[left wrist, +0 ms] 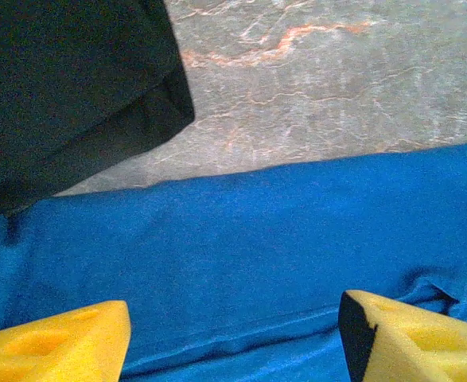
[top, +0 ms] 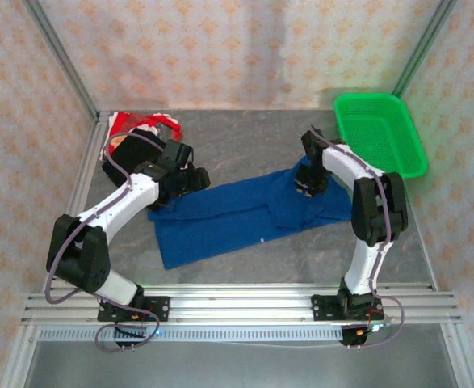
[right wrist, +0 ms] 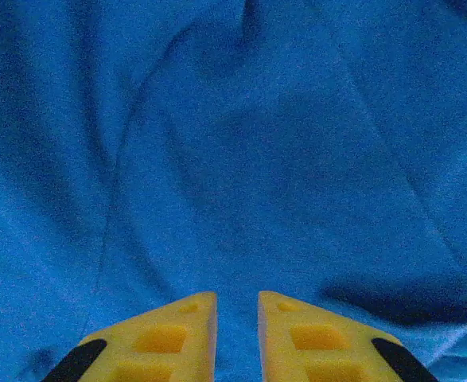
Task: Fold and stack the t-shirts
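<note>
Spread t-shirt [top: 220,220] lying across the bench [top: 245,133], piled t-shirts [top: 136,133] sitting behind its left end, basket [top: 379,133] in the far right corner, left gripper [left wrist: 235,306] hanging over its left end, right gripper [right wrist: 236,301] over its right.

The blue t-shirt [top: 237,222] is seen from high above and behind the arm bases [top: 132,307]. Both wrist views are taken close above that shirt, facing down past yellow fingertips [left wrist: 58,342]; its cloth is shared by all three.
</note>
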Controlling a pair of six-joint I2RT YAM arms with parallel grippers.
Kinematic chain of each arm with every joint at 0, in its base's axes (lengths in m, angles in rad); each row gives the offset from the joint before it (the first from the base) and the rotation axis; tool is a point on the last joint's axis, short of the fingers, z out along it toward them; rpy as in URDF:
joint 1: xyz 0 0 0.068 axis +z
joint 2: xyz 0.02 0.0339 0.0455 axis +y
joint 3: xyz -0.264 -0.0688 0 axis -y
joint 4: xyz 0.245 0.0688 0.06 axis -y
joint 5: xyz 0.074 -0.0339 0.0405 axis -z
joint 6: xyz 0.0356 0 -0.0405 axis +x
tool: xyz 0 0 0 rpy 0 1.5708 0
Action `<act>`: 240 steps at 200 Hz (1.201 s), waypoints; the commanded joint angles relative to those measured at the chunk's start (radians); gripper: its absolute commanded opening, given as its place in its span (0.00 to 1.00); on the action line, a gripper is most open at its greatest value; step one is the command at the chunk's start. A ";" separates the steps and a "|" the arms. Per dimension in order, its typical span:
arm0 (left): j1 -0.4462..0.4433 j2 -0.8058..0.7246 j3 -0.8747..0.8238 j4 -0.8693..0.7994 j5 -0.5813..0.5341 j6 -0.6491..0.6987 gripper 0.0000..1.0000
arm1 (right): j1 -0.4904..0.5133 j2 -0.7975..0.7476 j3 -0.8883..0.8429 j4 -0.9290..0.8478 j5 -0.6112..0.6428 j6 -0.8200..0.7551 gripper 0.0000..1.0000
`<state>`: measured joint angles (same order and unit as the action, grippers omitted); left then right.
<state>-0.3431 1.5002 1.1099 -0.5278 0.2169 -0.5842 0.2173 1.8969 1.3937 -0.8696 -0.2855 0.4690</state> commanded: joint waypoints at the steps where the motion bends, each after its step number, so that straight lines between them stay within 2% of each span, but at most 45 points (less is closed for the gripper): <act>1: -0.017 -0.025 -0.001 -0.030 -0.041 0.021 0.71 | 0.015 0.029 0.011 0.012 -0.007 -0.015 0.20; 43: -0.045 -0.033 -0.057 -0.003 -0.027 0.003 0.71 | 0.020 -0.015 -0.096 -0.003 0.033 -0.018 0.20; 91: -0.046 0.029 -0.188 0.133 0.012 -0.101 0.71 | 0.021 -0.090 -0.241 -0.003 0.082 0.009 0.20; 172: -0.046 0.237 -0.201 0.081 -0.039 -0.173 0.71 | 0.021 -0.241 -0.352 -0.093 0.165 0.016 0.20; 240: -0.046 0.270 -0.218 0.093 -0.046 -0.187 0.70 | 0.020 -0.352 -0.436 -0.235 0.243 0.079 0.16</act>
<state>-0.3866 1.6897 0.9417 -0.4320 0.1963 -0.7532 0.2348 1.6161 0.9874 -1.0042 -0.1154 0.4992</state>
